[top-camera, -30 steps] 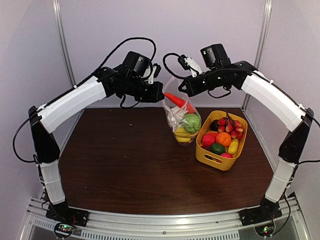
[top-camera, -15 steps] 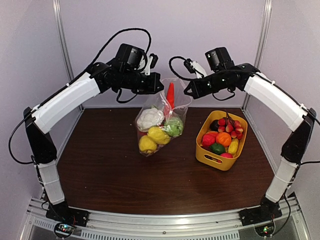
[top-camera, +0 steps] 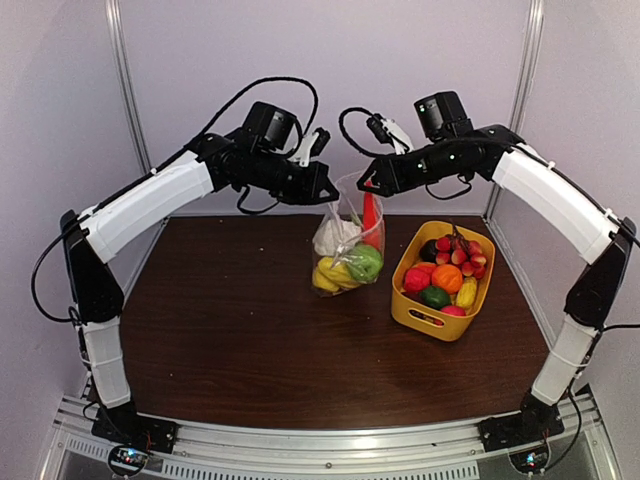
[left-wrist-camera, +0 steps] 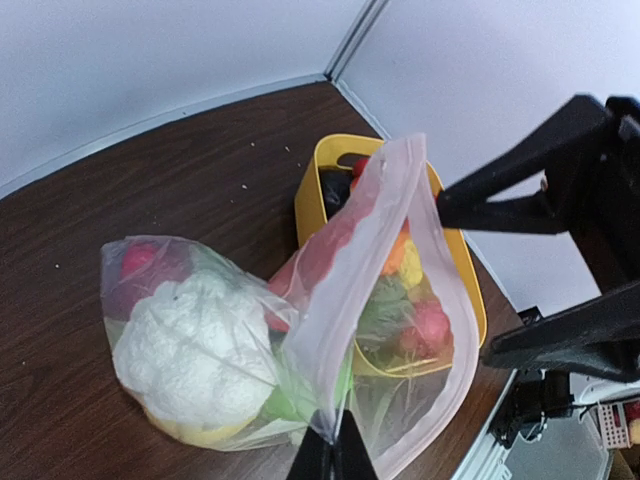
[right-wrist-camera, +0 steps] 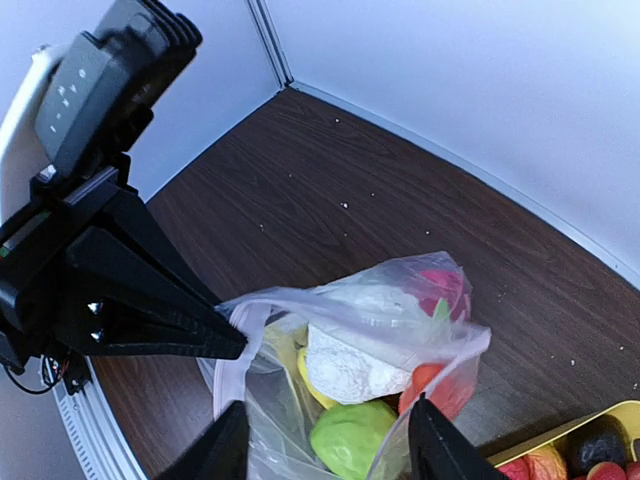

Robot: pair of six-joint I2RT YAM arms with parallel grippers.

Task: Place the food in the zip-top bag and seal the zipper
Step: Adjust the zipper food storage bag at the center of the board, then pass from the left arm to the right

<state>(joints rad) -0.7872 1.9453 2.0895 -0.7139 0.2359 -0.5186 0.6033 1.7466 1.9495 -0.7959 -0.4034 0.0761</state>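
The clear zip-top bag (top-camera: 346,246) hangs over the table's back. My left gripper (top-camera: 328,196) is shut on its top corner (left-wrist-camera: 332,452). Inside lie the food pieces: white cauliflower (left-wrist-camera: 195,345), green ball (right-wrist-camera: 352,440), yellow lemon (top-camera: 330,276), red pepper (right-wrist-camera: 442,284) and an orange carrot (top-camera: 370,214) standing upright. The zipper (left-wrist-camera: 372,262) runs as a pale band along the mouth, which gapes. My right gripper (top-camera: 368,185) is open just above the bag's other top corner, its fingers (right-wrist-camera: 228,450) straddling the mouth without pinching it.
A yellow basket (top-camera: 412,312) with several more toy fruits stands right of the bag, close to it. The dark wooden table (top-camera: 240,330) stretches toward the arm bases. White walls and upright posts close in the back.
The right gripper has opened and let go of the bag's edge. The bag, stretched wide between both grippers half a second ago, now hangs narrower from the left gripper and has swung right.
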